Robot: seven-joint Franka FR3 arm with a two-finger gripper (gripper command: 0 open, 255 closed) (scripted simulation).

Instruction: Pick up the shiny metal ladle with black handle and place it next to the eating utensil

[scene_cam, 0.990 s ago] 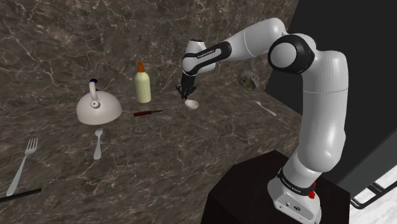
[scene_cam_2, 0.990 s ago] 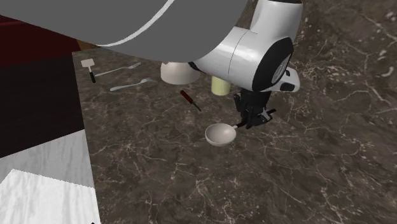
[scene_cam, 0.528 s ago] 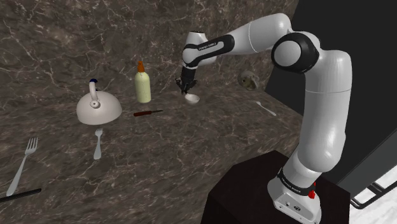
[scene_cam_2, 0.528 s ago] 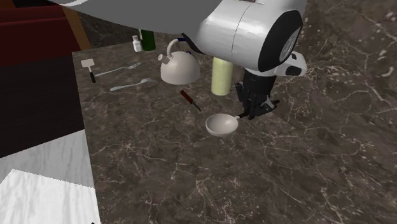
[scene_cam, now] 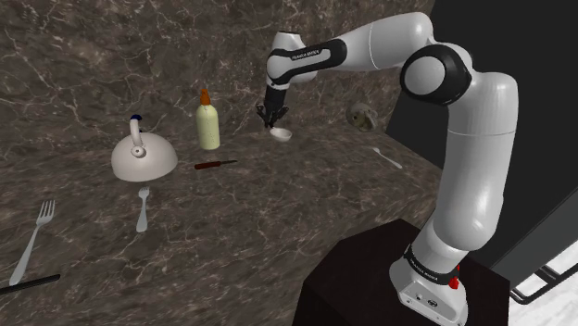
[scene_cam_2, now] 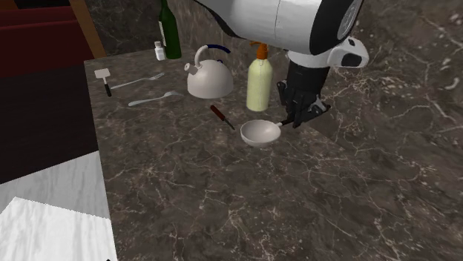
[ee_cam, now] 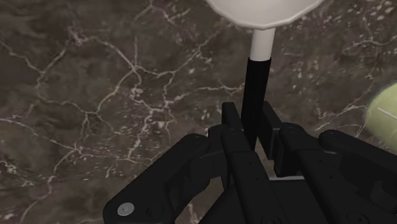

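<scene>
Ladle: whitish round bowl w/ blk handle, clamped in tool.

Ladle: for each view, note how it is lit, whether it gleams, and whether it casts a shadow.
Shoulder view: the ladle, in the gripper, looks pale and dull, no glint; the counter is dim. Second exterior view: its bowl is evenly lit off-white, with no clear shadow beneath. Wrist view: bowl plain white without highlight, handle flat black between the fingers.
</scene>
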